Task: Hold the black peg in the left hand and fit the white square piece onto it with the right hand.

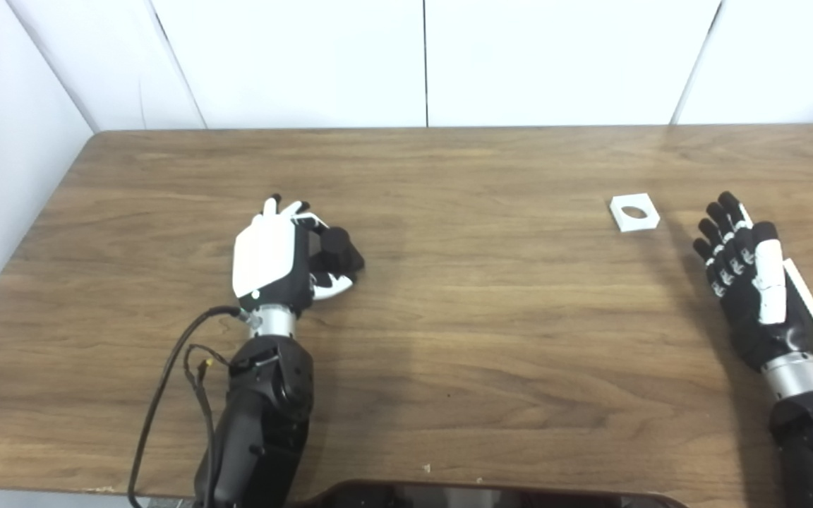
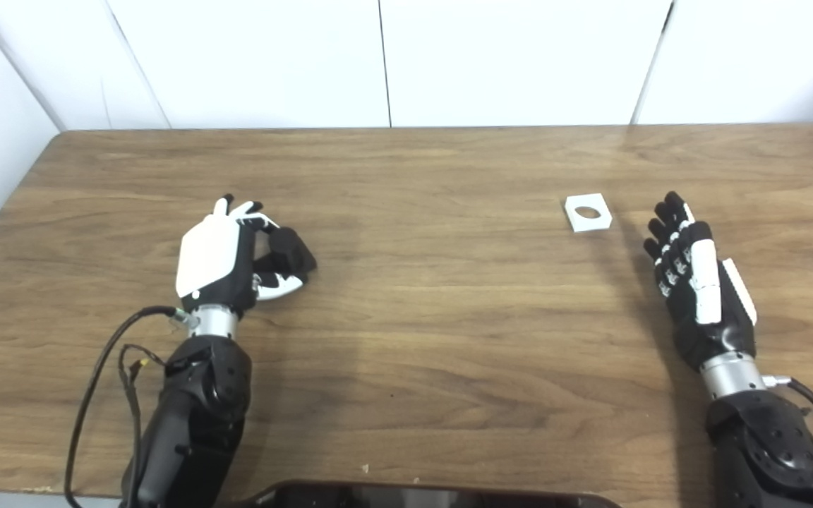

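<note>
My left hand (image 1: 276, 257) is moving over the wooden table (image 1: 449, 317) at centre left, fingers curled around the black peg (image 1: 338, 243), whose rounded top shows between fingers and thumb. The white square piece (image 1: 634, 212), with a round hole in it, lies flat on the table at the right. My right hand (image 1: 752, 279) is a little right of and nearer than that piece, not touching it. Its fingers are stretched out and apart, holding nothing.
White wall panels stand behind the table's far edge and along its left side. A dark rounded object (image 1: 491, 494) shows at the bottom edge. A black cable (image 1: 166, 381) loops beside my left forearm.
</note>
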